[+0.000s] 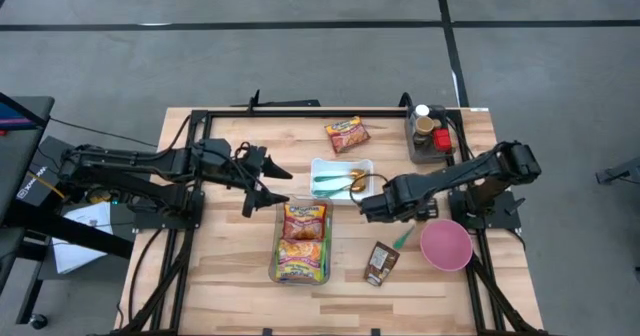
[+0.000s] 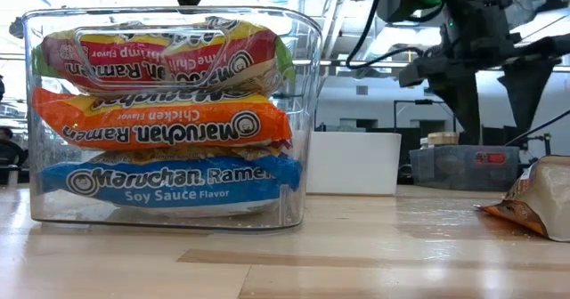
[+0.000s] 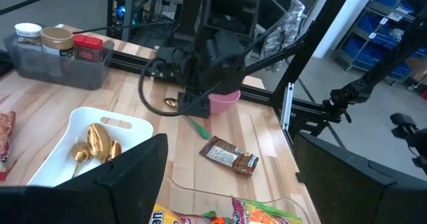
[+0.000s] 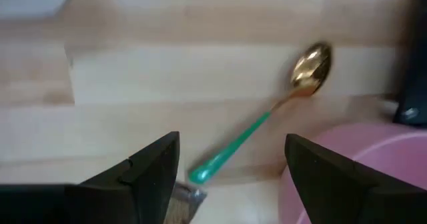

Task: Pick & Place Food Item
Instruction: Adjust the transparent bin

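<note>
- The left gripper is open, empty, left of centre.
- The right gripper is open, empty, near the middle.
- Noodle packs fill the clear bin at lower centre.

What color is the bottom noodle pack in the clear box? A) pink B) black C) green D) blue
D: in the low view the clear box holds three stacked ramen packs, and the bottom noodle pack, the soy sauce flavor, is blue, lying under an orange pack.
</note>
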You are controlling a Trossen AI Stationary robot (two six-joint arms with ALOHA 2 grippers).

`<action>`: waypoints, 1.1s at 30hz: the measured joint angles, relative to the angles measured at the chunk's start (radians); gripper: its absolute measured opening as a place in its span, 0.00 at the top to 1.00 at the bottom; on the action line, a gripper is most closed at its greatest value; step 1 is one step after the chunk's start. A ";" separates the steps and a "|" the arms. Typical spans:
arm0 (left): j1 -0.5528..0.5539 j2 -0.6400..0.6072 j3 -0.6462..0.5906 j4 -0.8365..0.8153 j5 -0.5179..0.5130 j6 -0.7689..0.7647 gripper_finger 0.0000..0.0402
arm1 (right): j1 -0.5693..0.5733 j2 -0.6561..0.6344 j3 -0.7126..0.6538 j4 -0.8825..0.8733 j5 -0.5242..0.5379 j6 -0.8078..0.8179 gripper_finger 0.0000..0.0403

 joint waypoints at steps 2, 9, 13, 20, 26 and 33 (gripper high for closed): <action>0.000 0.000 -0.001 0.001 0.000 0.000 0.21 | 0.013 0.020 0.006 0.056 -0.004 0.000 0.34; 0.000 0.000 -0.005 -0.014 0.000 0.000 0.21 | 0.087 0.096 0.017 0.092 -0.034 0.097 0.34; 0.000 0.000 -0.005 -0.023 0.000 0.023 0.21 | 0.133 0.150 0.045 0.101 -0.058 0.166 0.34; 0.000 0.000 -0.005 -0.042 0.012 0.026 0.21 | 0.176 0.235 0.151 0.048 -0.028 0.288 0.34; 0.000 0.000 -0.005 -0.044 0.043 0.041 0.21 | 0.219 0.317 0.269 -0.071 0.031 0.460 0.34; 0.000 0.000 -0.005 -0.051 0.049 0.049 0.21 | 0.255 0.449 0.408 -0.225 0.032 0.539 0.34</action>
